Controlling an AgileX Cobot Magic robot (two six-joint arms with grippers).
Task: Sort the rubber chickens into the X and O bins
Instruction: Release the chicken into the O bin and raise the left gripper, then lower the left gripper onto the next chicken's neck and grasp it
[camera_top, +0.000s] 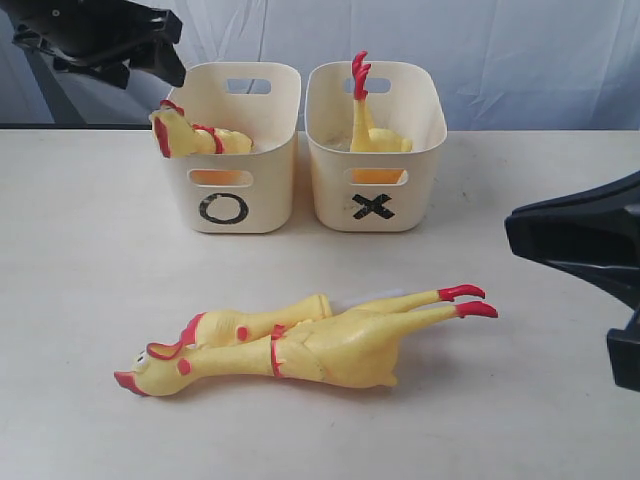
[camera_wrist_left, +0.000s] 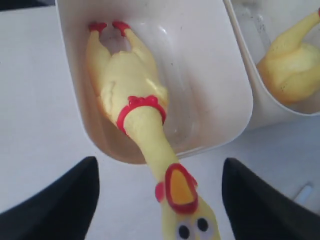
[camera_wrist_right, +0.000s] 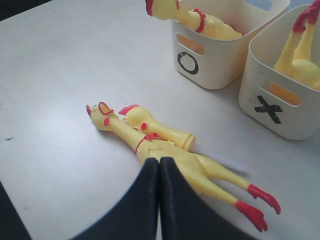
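My left gripper (camera_wrist_left: 160, 170) hangs part open above the O bin (camera_top: 262, 190), upper left, where one chicken (camera_top: 190, 132) lies with its head over the rim. My right gripper (camera_wrist_right: 159, 172) is pressed closed and empty. A headless body (camera_top: 375, 135) stands in the X bin (camera_top: 425, 180). A whole chicken (camera_top: 330, 350) and a head piece (camera_top: 255, 322) lie touching at lower centre.

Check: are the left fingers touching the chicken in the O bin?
Apart. Left wrist view shows the fingers part open, bare table between each one and the chicken.
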